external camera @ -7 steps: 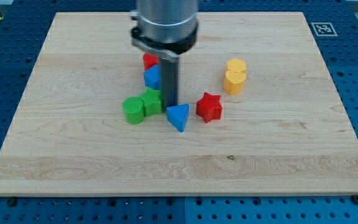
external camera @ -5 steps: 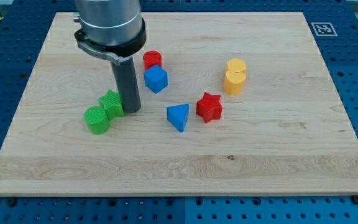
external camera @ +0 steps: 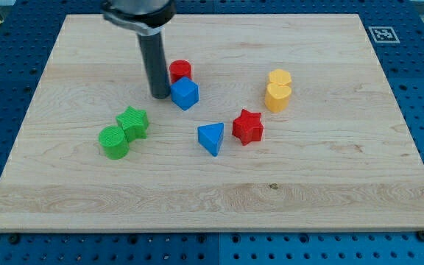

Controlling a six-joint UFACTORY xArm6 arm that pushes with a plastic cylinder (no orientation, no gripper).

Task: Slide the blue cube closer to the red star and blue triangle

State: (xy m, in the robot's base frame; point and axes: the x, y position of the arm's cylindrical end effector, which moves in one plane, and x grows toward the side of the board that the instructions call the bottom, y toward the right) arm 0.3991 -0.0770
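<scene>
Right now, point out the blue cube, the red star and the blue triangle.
blue cube [external camera: 185, 93], camera view, front face.
red star [external camera: 248, 126], camera view, its middle.
blue triangle [external camera: 212, 138], camera view, front face.

- The arm's grey collar is cut off by the view's top edge; only its lower rim shows.
- The red cylinder is partly hidden by the blue cube at its 6 o'clock.
- Whether my tip touches the blue cube at its 3 o'clock cannot be told.
- The marker pattern is too small to read.

my tip beside blue cube
</scene>
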